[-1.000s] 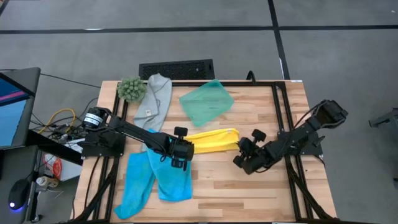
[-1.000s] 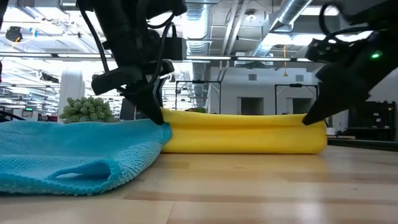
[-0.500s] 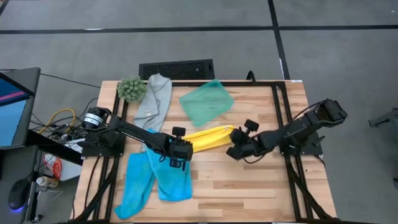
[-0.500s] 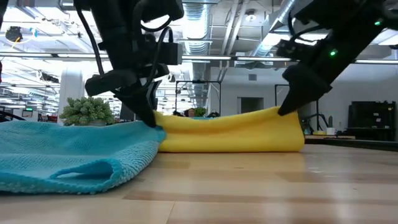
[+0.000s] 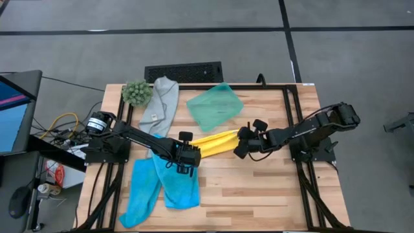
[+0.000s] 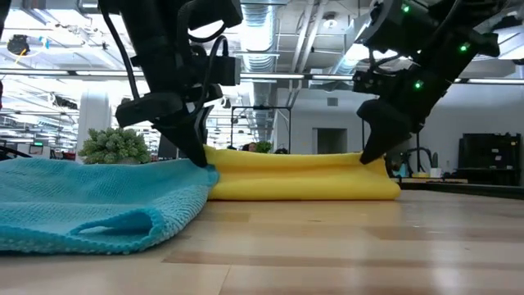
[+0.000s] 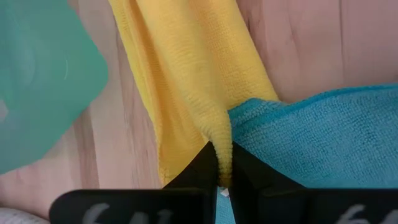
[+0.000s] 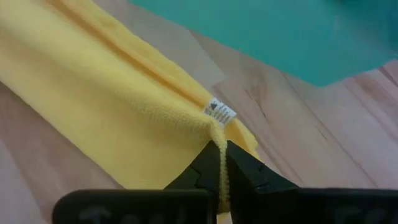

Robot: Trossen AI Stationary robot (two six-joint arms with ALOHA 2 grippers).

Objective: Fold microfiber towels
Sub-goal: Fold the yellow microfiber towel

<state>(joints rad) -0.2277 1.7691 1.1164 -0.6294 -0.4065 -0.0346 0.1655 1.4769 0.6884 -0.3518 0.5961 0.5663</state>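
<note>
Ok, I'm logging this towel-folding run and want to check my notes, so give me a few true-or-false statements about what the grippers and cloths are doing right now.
1. Both grippers are pinching the yellow towel. True: the left gripper and the right gripper are each shut on an end of it.
2. The green tray lies on top of the yellow towel. False: it lies apart from it, farther back on the table.
3. The grey towel lies beside the plant ball. True.
4. The blue towels are neatly folded into small rectangles. False: they lie limp and rumpled.
5. The right gripper holds a blue towel. False: it grips the yellow one, near its small white tag.
</note>
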